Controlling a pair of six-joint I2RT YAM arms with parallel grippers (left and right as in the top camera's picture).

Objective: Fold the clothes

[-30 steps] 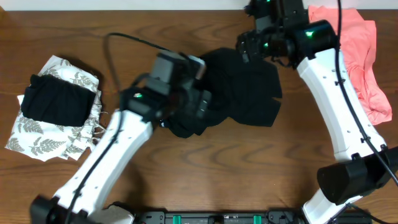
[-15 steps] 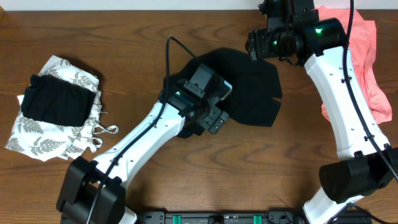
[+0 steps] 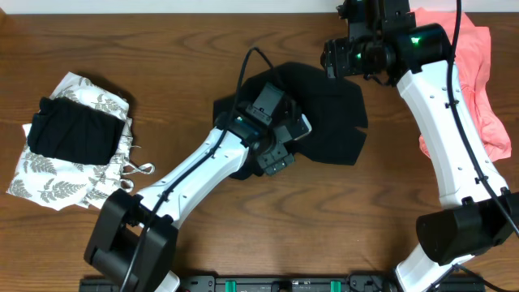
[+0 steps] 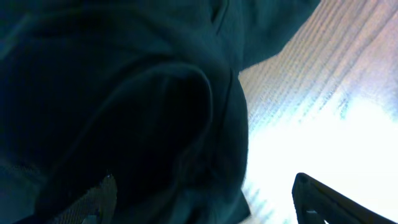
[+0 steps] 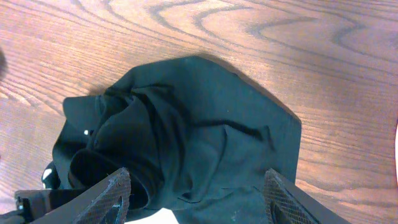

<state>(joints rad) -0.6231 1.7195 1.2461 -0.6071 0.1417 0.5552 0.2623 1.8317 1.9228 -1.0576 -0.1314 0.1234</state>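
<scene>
- The black shirt (image 3: 332,122) lies crumpled in a heap on the wooden worktop (image 3: 162,32), a little right of the middle and toward the far edge. Its right side spreads flatter, and its left side is bunched into folds.
- In the right wrist view, one or two tiny white marks show on the bunched side of the shirt.
- The left end effector (image 4: 205,180) hangs low over the near left part of the shirt. It is released, with its two fingers (image 4: 93,199) wide apart. Dark fabric fills the left and middle of the view below them and nothing is clamped between them.
- The right end effector (image 5: 196,177) hovers above the far right edge of the shirt. It is also released, fingers apart and holding nothing, with most of the heap visible beneath it.
- A salmon-pink garment (image 3: 474,81) lies loosely at the far right of the worktop, partly behind the right arm and apart from the shirt.
- At the left, well apart from the shirt, a white leaf-print garment (image 3: 57,182) lies on the worktop, and a folded black garment (image 3: 73,134) rests on top of it.
</scene>
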